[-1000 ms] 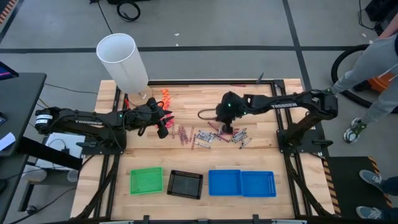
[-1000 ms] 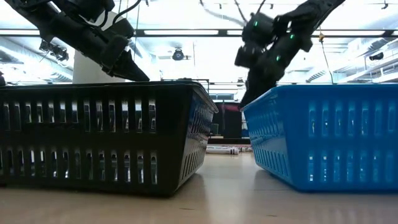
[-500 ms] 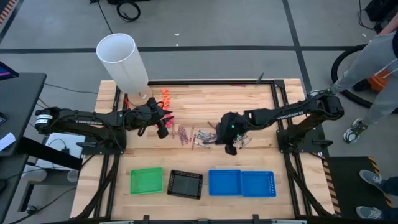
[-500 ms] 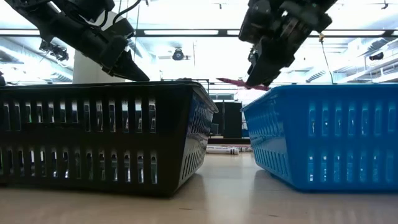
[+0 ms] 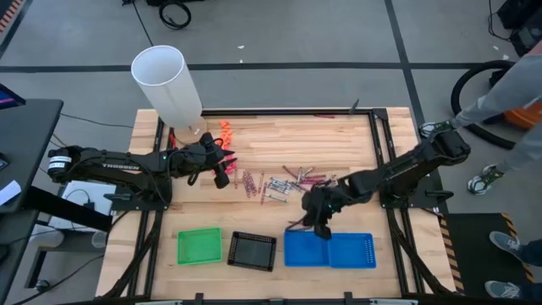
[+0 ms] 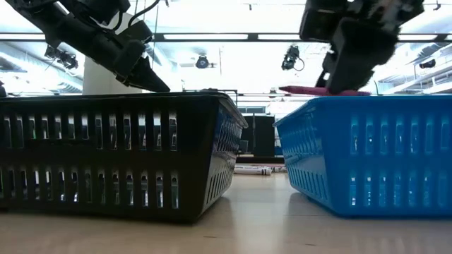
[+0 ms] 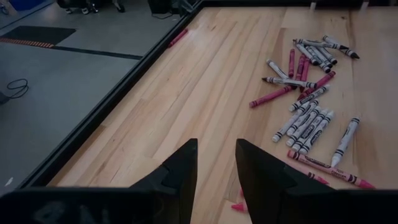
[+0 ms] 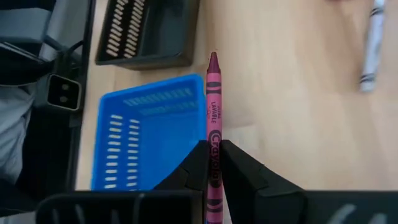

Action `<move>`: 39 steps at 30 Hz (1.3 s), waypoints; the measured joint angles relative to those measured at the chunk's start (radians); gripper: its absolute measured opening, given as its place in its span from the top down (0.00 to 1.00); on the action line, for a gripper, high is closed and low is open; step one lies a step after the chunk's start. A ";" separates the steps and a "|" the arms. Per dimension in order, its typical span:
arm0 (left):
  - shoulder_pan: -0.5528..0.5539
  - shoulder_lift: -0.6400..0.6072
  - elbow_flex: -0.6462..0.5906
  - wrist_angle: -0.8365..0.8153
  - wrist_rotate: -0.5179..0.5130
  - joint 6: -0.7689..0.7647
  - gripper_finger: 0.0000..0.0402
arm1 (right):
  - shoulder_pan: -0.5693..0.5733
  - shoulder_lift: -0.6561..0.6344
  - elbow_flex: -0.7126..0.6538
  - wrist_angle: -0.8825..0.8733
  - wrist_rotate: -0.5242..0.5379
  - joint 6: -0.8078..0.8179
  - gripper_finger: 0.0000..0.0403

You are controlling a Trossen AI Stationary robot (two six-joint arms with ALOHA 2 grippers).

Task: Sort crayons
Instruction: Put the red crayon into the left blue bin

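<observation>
My right gripper (image 5: 318, 224) is shut on a maroon crayon (image 8: 213, 106) and hangs above the far edge of the left blue tray (image 5: 306, 249). The low view shows the crayon (image 6: 311, 90) level, just over the blue tray's rim (image 6: 332, 99). The other crayons, maroon, pinkish and silver-grey, lie flat in a loose pile (image 5: 284, 182) at mid-table, which also shows in the left wrist view (image 7: 308, 93). My left gripper (image 5: 223, 176) waits at the table's left, open a little and empty (image 7: 216, 168). My right gripper pinches the crayon's paper-wrapped shaft (image 8: 213, 142) between its two fingers, nearer its blunt end than its point. The fingers come from above and lie across the crayon. The crayon is lifted clear and level, its point (image 8: 213, 57) toward the table's left.
A green tray (image 5: 199, 246), a black tray (image 5: 252, 251) and two blue trays (image 5: 351, 251) stand in a row at the near edge. A white cylinder (image 5: 168, 85) and chunky orange and pink pieces (image 5: 226, 131) are at the far left. A person stands beyond the right edge (image 5: 508, 85).
My right gripper has lifted a maroon crayon out of the pile and carried it toward the table's near edge, to above the left blue tray's far rim. The crayon has stayed level in the hold.
</observation>
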 joint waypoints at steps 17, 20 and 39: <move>0.000 0.000 0.000 0.035 0.000 0.015 0.71 | 0.170 0.195 0.001 0.172 0.033 0.235 0.90; 0.000 0.000 0.000 0.035 0.000 0.018 0.71 | 0.180 0.216 0.000 0.173 0.033 0.251 0.89; 0.000 0.000 0.000 0.034 0.000 0.020 0.71 | 0.132 0.076 0.001 0.079 0.141 0.120 0.72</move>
